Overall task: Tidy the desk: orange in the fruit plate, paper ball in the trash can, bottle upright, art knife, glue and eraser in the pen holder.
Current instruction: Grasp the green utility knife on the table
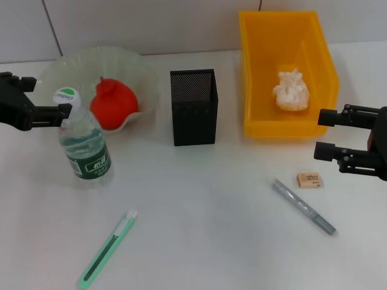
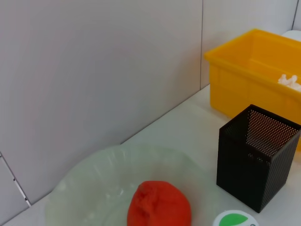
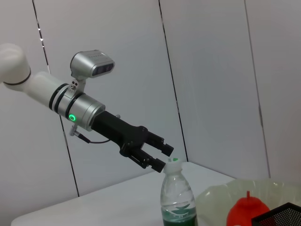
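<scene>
The clear bottle [image 1: 86, 148] with a white-and-green cap stands upright at the left. My left gripper [image 1: 51, 96] is open right beside the cap, which also shows in the right wrist view with the left gripper [image 3: 164, 157]. The orange [image 1: 112, 103] lies in the pale green fruit plate [image 1: 72, 63]. The paper ball [image 1: 291, 90] sits in the yellow trash can [image 1: 257, 72]. A black mesh pen holder [image 1: 193, 107] stands mid-table. The green art knife [image 1: 107, 249] lies front left. The eraser [image 1: 309, 180] and the grey glue pen [image 1: 303, 207] lie just below my open right gripper [image 1: 323, 134].
A white tiled wall runs behind the table. The pen holder [image 2: 256, 157] stands between the plate [image 2: 94, 188] and the yellow bin [image 2: 249, 80]. The white tabletop [image 1: 205, 211] stretches between the knife and the glue pen.
</scene>
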Controlling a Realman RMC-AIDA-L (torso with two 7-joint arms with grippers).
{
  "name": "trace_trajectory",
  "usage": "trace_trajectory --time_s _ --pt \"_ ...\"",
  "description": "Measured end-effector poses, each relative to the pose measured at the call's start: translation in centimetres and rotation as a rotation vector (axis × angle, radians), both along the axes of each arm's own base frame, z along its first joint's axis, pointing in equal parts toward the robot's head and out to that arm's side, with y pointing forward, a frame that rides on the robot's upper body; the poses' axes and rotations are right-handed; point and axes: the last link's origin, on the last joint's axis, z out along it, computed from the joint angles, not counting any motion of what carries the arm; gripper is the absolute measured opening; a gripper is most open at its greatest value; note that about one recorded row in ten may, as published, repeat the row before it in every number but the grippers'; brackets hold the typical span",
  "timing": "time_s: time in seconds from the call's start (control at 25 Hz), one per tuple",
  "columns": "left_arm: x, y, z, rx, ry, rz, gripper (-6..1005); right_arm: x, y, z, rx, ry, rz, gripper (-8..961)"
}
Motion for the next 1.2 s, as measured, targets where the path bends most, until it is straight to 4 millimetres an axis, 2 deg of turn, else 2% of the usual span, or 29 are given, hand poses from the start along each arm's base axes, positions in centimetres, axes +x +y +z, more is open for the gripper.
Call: trace_trajectory --time_s 0.4,0.64,0.84,1.2 --pt "0.0 -0.7 -0.2 -0.030 -0.023 0.001 810 0.0 0.1 0.1 0.006 -0.002 -0.003 636" --pt "0.7 -0.9 -0.3 -0.040 -0.051 -0.019 810 0.1 0.2 0.0 0.008 -0.007 -0.006 636" --pt "2.3 -1.4 0.5 -0.028 -0.126 -0.087 810 0.0 0.2 0.0 0.010 -0.008 -0.006 635" --pt "3.0 -2.1 1.0 -0.009 -0.237 -0.208 810 0.1 0.2 0.2 0.014 -0.003 -0.009 635"
